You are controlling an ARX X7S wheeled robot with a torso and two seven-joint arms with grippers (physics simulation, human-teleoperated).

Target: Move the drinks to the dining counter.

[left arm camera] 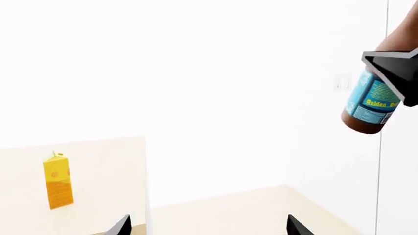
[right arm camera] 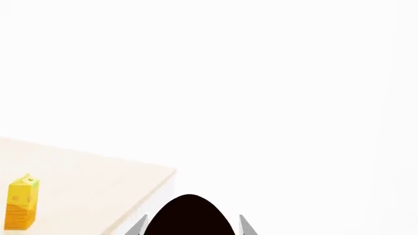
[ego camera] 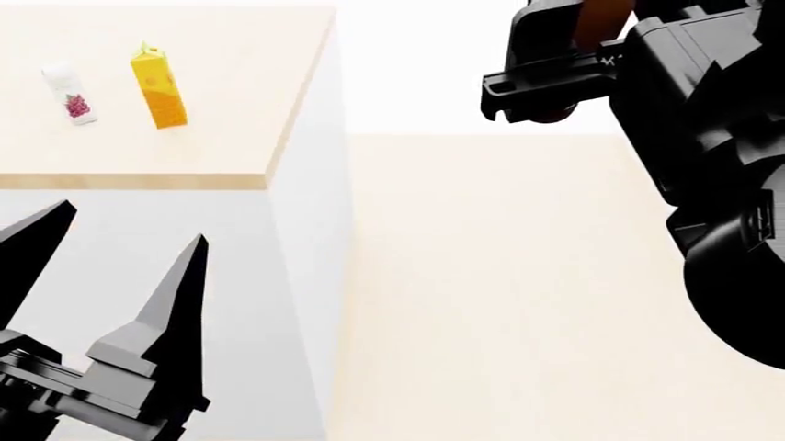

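The small white carton with the berry picture point(ego camera: 72, 96) and the yellow-orange juice carton point(ego camera: 157, 88) stand upright on the cream dining counter point(ego camera: 233, 138) at the head view's upper left. The juice carton also shows in the left wrist view point(left arm camera: 58, 180) and the right wrist view point(right arm camera: 21, 202). My right gripper point(ego camera: 558, 78) is shut on the brown bottle with the blue label point(left arm camera: 372, 105), held in the air to the right of the counter; its dark body point(right arm camera: 189, 218) sits between the fingers. My left gripper point(ego camera: 117, 248) is open and empty, below the counter's front edge.
The counter has a plain grey side point(ego camera: 307, 276) facing me. Pale beige floor point(ego camera: 516, 294) lies to its right. A white wall with a light switch point(left arm camera: 342, 82) is behind the bottle.
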